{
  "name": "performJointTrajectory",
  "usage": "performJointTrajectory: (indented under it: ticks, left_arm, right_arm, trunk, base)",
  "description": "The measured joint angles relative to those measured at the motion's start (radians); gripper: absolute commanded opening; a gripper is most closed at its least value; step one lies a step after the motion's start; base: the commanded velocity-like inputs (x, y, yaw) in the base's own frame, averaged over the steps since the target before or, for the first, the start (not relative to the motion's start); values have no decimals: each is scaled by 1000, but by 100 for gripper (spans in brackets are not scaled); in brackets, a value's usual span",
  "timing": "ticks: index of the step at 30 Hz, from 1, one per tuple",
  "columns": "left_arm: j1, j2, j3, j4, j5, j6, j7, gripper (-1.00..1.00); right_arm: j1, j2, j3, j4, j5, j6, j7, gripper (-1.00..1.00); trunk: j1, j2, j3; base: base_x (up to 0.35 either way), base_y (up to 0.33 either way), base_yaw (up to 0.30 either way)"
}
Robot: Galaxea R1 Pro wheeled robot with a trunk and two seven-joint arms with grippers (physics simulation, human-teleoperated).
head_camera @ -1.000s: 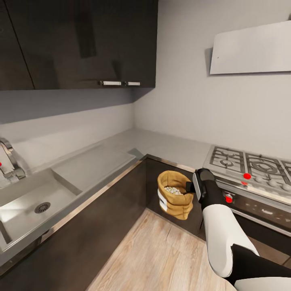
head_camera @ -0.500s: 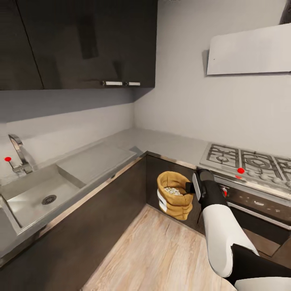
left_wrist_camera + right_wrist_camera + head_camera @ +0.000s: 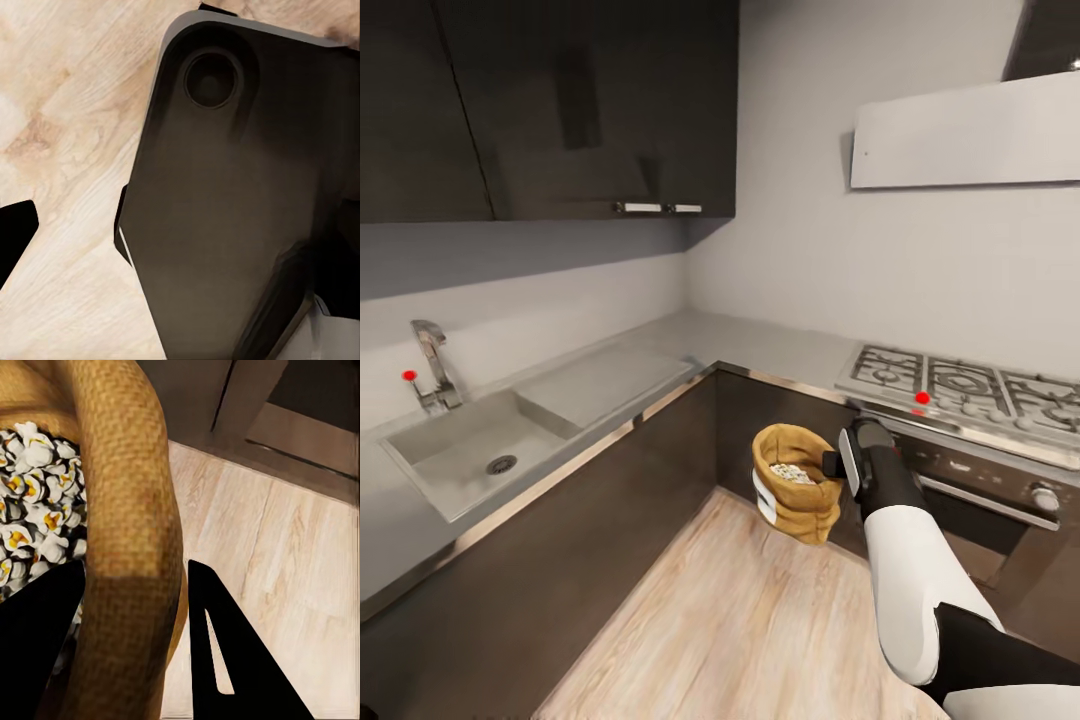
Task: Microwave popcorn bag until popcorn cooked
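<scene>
- I hold the tan-brown soft popcorn sack by its thick rolled rim in my right hand, one finger inside the mouth, the other outside; whitish popcorn pieces fill it.
- The sack is off the grey glossy table and hangs over the pale wooden floor; pickup done, I judge; placing and heating remain.
- Left hand: empty.
- Edges: the table's corner and dark oven front lie near the sack; open floor lies toward me.
</scene>
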Motion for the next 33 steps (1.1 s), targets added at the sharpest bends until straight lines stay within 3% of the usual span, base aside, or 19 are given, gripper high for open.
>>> performJointTrajectory:
  ticks: [7,12,25,33]
  left_arm:
    - [0,1,-1,1,0,0,0,100]
    - [0,1,-1,1,1,0,0,100]
    - [0,2,-5,2,1,5,-1,100]
    - [0,0,0,1,1,0,0,100]
  right_arm:
    - [0,-1,-1,-6,0,0,-6,-100]
    - [0,-30,0,-13,1,0,-3,-100]
    - [0,-34,0,-13,-7,0,1,-100]
    - [0,-34,0,-12,3,0,2,-100]
  trunk:
    - [0,0,5]
    - [0,0,9]
    - [0,0,19]
    - [0,0,23]
  base:
    - [-9,0,-258]
    - [0,0,-261]
    - [-2,0,-261]
    - [-289,0,-145]
